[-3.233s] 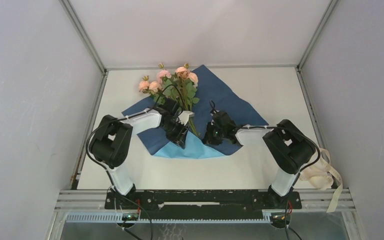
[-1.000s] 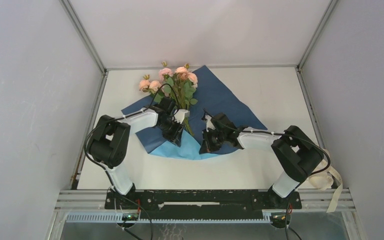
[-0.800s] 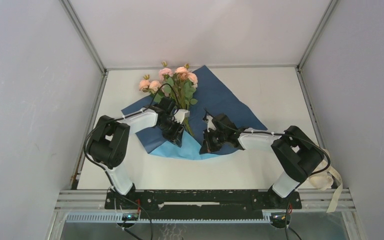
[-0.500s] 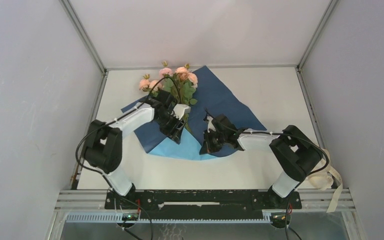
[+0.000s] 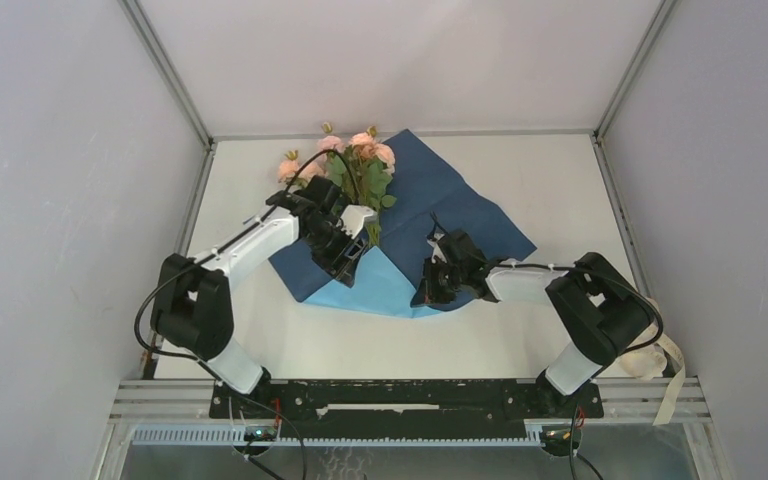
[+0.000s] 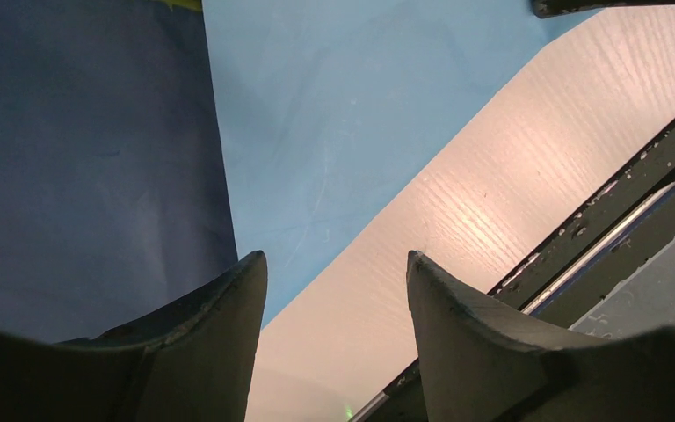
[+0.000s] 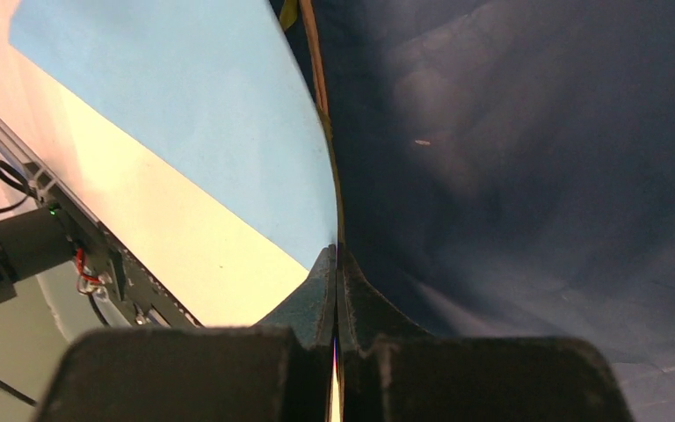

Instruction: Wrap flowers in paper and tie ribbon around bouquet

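Though mostly navy, paper (image 5: 460, 200) light-blue nearside

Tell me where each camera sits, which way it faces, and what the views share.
Top external: above and behind both arms, looking down on flowers and paper.
Left wrist: past the open left gripper onto paper and table.
Right wrist: along right gripper, shut on the paper's edge.
Shared: all three show the paper.

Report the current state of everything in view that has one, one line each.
paper, spread on the table, near corner folded over light-blue side up, not wrapped.
flowers, lying on the paper, unwrapped.
ribbon, loose at the table's near right corner, untied.
left gripper, jaws open, empty, over the paper.
right gripper, jaws shut on the paper's folded edge.
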Controlling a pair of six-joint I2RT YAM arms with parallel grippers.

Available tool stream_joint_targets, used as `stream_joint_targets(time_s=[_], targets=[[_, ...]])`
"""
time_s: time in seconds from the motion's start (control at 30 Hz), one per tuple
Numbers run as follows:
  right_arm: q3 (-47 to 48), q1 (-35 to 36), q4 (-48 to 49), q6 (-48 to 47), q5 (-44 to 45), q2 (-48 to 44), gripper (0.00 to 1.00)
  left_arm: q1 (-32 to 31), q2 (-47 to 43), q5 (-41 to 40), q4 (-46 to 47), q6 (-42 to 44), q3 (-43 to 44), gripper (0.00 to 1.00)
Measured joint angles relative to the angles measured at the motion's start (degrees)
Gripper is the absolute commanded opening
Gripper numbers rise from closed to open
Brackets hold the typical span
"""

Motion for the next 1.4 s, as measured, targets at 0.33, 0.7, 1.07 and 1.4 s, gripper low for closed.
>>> stream_joint_targets(time_s=[0.33, 0.7, 1.07, 1.4], targets=[[-0.1, -3.0, 0.9, 2.6, -3.7, 0.0, 0.0, 5.2, 2.2, -2.3, 2.5, -1.0, 0.0, 0.66], [-0.3, -6.1, 0.5, 2.5, -7.0, 1.2, 0.0, 6.6, 5.6, -1.2, 4.2, 0.6, -10.1, 0.57], [-0.3, -7.0, 0.3, 2.5, -8.2, 1.8, 0.0, 5.0, 4.4, -5.3, 5.7, 2.3, -13.1, 0.47], [-0.3, -7.0, 0.3, 2.5, -8.4, 2.3, 0.0, 8.0, -1.4, -4.9, -4.3, 8.2, -10.8, 0.57]])
